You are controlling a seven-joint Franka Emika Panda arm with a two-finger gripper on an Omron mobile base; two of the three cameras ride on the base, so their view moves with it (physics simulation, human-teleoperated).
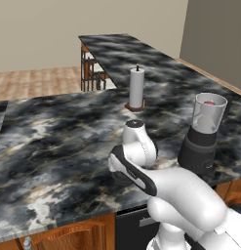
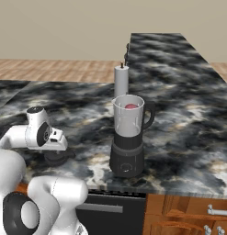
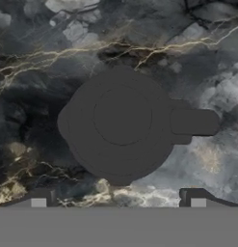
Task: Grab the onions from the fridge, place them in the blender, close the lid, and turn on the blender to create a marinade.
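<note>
the lid (image 3: pixel 121 124) lay flat on the counter (image 1: pixel 53 141) near its front edge, bare marble all round it and nothing above but the gripper (image 3: pixel 118 195). the blender (image 2: pixel 128 137) stood well off toward the right along that edge, the paper towel roll (image 1: pixel 136 88) further back.

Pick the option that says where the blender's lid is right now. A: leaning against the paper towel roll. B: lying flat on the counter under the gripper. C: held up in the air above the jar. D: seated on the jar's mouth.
B: the hand view looks straight down on the lid lying flat on the counter, with the gripper open above it; the blender jar's mouth is uncovered.
</note>
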